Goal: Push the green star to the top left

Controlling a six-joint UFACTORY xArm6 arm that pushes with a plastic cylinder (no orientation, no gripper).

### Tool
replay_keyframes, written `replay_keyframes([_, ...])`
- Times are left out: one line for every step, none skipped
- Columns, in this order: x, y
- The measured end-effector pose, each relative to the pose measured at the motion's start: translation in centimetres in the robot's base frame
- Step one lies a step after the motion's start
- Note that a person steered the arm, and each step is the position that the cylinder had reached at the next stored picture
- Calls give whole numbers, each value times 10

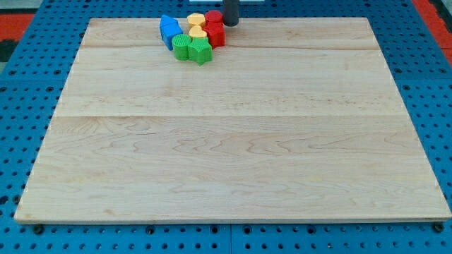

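Observation:
The green star (201, 51) lies near the view's top, left of centre, at the lower edge of a tight cluster of blocks. A second green block (182, 46) touches its left side. Above them sit two yellow blocks (197, 19) (198, 32), two red blocks (214, 17) (216, 35) and two blue blocks (169, 29) on the cluster's left. My tip (231, 25) is at the top edge of the board, just right of the red blocks, above and to the right of the green star and not touching it.
The wooden board (233, 141) rests on a blue perforated table (21, 106). The cluster lies close to the board's top edge.

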State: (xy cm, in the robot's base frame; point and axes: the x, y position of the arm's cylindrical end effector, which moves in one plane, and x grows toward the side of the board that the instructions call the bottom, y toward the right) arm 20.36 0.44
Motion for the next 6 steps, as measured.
replay_keyframes([15, -10])
replay_keyframes([20, -11])
replay_keyframes([45, 11])
replay_keyframes([95, 4])
replay_keyframes([109, -45])
replay_keyframes([110, -87])
